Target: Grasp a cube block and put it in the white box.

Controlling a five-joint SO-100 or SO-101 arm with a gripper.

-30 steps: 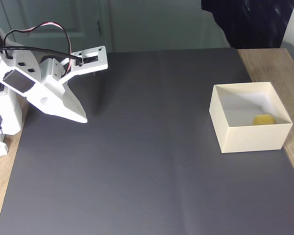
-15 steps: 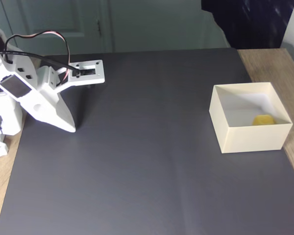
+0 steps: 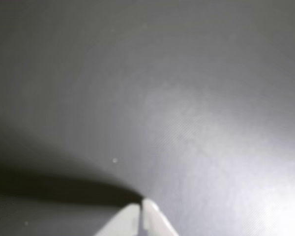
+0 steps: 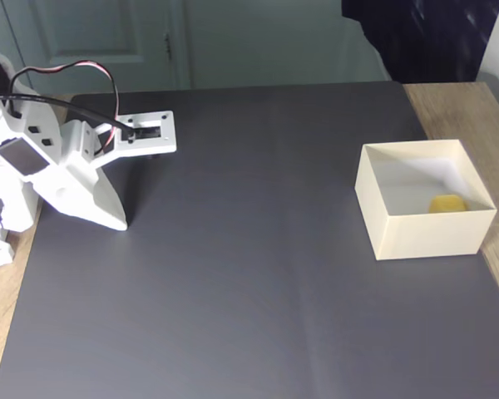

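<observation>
The yellow cube block lies inside the white box, near its front right corner, at the right of the fixed view. My white gripper is far off at the left, its tip down at the dark mat, shut with nothing in it. In the wrist view the two fingertips meet at the bottom edge over bare mat, and my gripper casts a dark shadow to its left.
A dark grey mat covers most of the wooden table. The arm's base and red-black cables stand at the left edge. A door and a dark cloth lie behind the table.
The arm has drawn back to the left and lowered, bringing the shut gripper tip down to the mat. The cube and box have not moved.
</observation>
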